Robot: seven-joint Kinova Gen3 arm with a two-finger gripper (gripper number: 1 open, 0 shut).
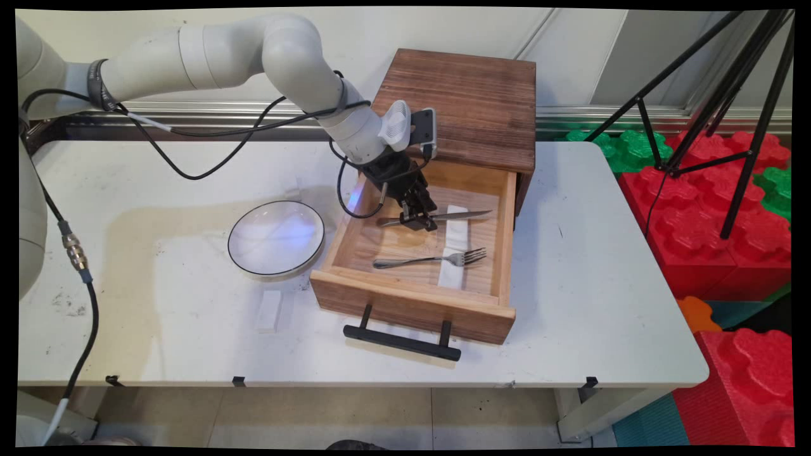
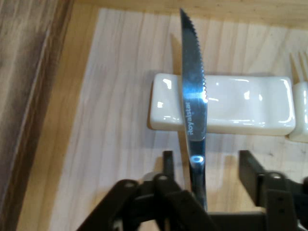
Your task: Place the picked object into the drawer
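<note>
Gripper mine, down inside open drawer, fingers parted wide, straddling knife handle; cannot tell if pads touch it. White table carries wooden cabinet at back, drawer pulled out toward near edge. White plate left of drawer. Knife long axis runs across drawer, blade tip pointing right, blade over white ceramic rest. Fork parallel, nearer drawer front, tines right.

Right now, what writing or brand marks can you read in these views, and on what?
"Royalstar": on the blade of the knife, reading along the blade, hand view.
No other text is readable in either view; the same mark is too small to read in the main view.
</note>
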